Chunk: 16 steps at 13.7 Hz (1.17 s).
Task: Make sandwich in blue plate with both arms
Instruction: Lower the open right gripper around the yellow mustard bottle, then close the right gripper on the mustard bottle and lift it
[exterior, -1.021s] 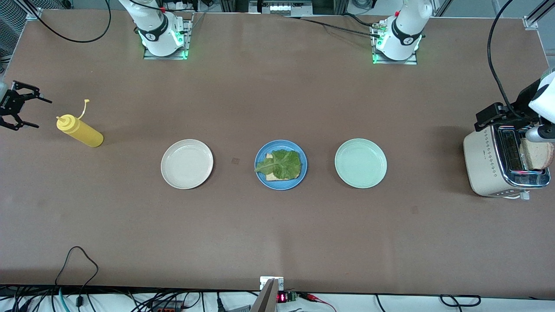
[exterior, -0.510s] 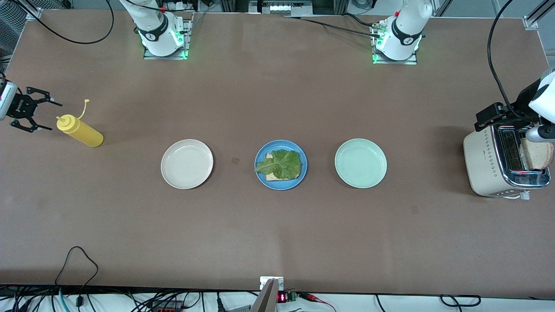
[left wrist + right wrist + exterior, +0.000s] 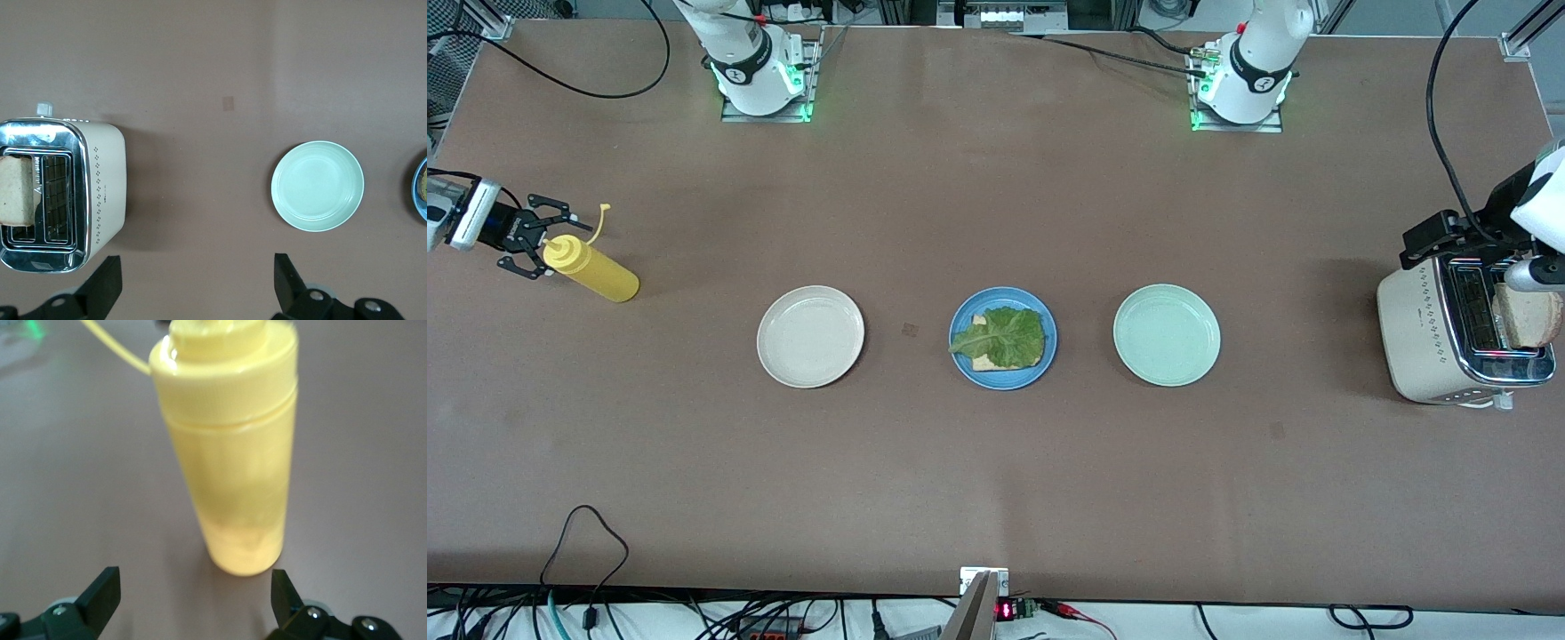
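Sauce pickup is proceeding: right gripper, jaws spread, is nearing the yellow bottle. Left gripper, also spread, is waiting, apparently over the toaster. Blue plate is holding bread and lettuce; next, clamp the bottle.

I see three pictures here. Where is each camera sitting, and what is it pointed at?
Front view: high across the brown table, facing both white arm bases; shows the round blue plate with bread and green lettuce leaf, and the open right pincer.
Left wrist view: above the table, looking down on the cream toaster and pale mint-green plate; open left pincer tips show.
Right wrist view: low, facing the yellow squeeze bottle; its pincer tips show.
Shared: toaster, mint plate and bottle also appear in front view.
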Available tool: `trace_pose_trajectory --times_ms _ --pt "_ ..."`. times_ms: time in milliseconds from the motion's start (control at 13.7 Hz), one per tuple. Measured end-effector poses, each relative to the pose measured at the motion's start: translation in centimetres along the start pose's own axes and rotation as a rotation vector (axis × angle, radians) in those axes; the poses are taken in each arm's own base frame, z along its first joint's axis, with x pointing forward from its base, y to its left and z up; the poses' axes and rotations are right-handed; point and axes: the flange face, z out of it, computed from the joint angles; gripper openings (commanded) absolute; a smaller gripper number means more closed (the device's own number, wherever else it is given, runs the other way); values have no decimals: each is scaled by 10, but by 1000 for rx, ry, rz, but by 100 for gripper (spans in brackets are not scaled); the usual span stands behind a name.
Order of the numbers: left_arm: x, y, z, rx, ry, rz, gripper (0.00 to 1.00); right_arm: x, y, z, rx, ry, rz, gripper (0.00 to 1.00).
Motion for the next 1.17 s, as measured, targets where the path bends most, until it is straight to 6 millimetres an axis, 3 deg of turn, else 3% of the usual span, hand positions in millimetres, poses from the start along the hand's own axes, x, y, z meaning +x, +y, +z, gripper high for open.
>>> trace_pose_trajectory --times_ms 364,802,1166 --pt "0 0 0 0 -1 0 100 0 8 3 -22 129 -30 100" --pt "0 0 0 0 -1 0 100 -41 -3 28 -34 258 -2 100" --pt "0 0 0 0 -1 0 100 -32 7 36 -47 296 -17 100"
